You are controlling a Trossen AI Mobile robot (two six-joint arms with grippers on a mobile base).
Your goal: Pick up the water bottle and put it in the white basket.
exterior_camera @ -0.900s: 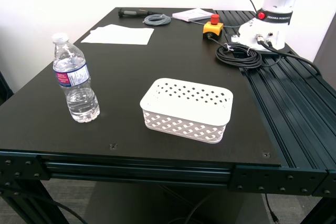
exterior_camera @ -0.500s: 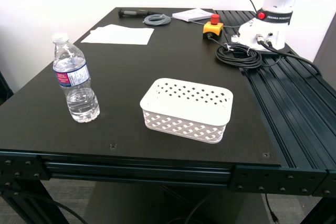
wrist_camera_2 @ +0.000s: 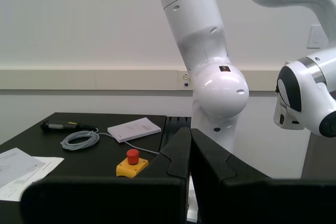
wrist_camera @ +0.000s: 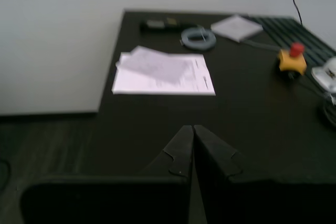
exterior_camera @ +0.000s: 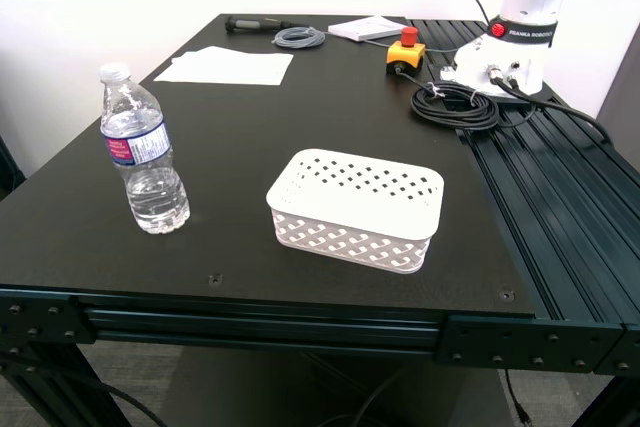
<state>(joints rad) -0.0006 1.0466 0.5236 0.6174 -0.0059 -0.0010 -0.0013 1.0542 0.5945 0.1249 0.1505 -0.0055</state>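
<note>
While water bottle (exterior_camera: pixel 140 150) stands upright, fingers (wrist_camera: pixel 181 150) away.

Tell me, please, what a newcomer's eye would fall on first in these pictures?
First, the water bottle standing upright near the black table's edge at the exterior view's left, and the white basket apart from it near the middle. Next, the large white robot arm mounted at the far corner on the exterior view's right, with a yellow emergency stop button beside its base. My first gripper and my second gripper are both shut, holding nothing.
</note>
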